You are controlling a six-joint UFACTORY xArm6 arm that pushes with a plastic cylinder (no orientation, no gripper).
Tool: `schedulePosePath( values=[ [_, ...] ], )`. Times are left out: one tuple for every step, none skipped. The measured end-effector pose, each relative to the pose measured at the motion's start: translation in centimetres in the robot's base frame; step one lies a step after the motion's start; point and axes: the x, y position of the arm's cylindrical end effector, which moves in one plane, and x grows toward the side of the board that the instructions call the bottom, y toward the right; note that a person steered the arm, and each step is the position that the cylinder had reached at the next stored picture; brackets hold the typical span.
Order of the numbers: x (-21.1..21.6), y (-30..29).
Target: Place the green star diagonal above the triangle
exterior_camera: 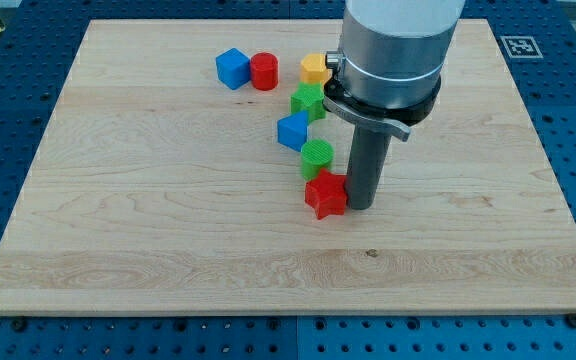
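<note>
The green star (308, 101) lies near the top middle of the wooden board (148, 220), just below the yellow block (315, 69). A blue block (293, 131), seemingly the triangle, sits right below the star and to its left. My tip (360, 205) stands on the board below and to the right of both. It is against the right side of a red star (326, 194). The arm's body hides the area right of the green star.
A green cylinder (317, 155) sits between the blue triangle and the red star. A blue cube (232, 68) and a red cylinder (264, 72) stand side by side at the top, left of the yellow block.
</note>
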Motion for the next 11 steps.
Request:
schedulePosePath(
  values=[
    [-3.0, 4.0],
    [-8.3, 5.3],
    [-14.1, 4.7],
    [-16.5, 3.5],
    [-16.0, 3.4],
    [-14.5, 1.8],
    [-14.1, -0.1],
    [-14.1, -1.9],
    [-14.1, -3.5],
    [-14.1, -4.8],
    [-14.1, -4.6]
  ],
)
